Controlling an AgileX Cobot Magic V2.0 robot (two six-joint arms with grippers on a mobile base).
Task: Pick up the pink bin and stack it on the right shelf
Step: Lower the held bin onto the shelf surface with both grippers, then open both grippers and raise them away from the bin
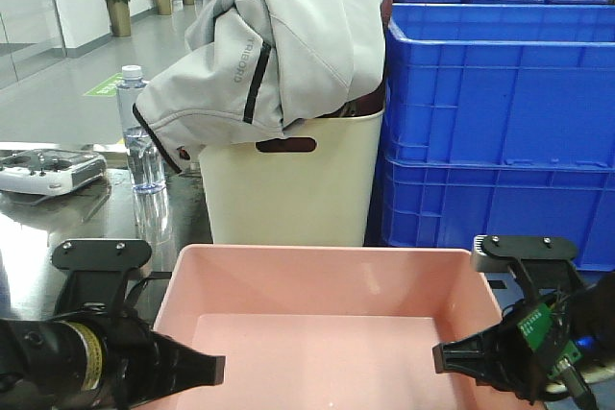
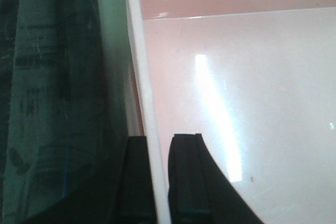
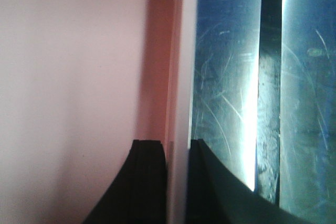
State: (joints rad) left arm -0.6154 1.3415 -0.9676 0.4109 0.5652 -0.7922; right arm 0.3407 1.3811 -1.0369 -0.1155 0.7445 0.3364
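Observation:
The pink bin (image 1: 327,333), a shallow pale-pink tub, fills the near middle of the front view. My left gripper (image 1: 187,372) is shut on its left wall, with one finger inside the tub. In the left wrist view the rolled rim (image 2: 149,103) runs between the two black fingers (image 2: 186,177) of the left gripper (image 2: 157,148). My right gripper (image 1: 471,357) is shut on the right wall. In the right wrist view the rim (image 3: 181,77) sits between the fingers of the right gripper (image 3: 177,148). Reflective grey metal shelf surface (image 3: 226,77) shows beside the bin. I cannot tell whether the bin is lifted.
A cream bin (image 1: 293,189) with a slot handle stands just behind, draped with a grey jacket (image 1: 279,36). Stacked blue crates (image 1: 500,132) are at the right rear. A water bottle (image 1: 139,132) and a white controller (image 1: 48,172) stand on the metal surface (image 1: 38,237) at left.

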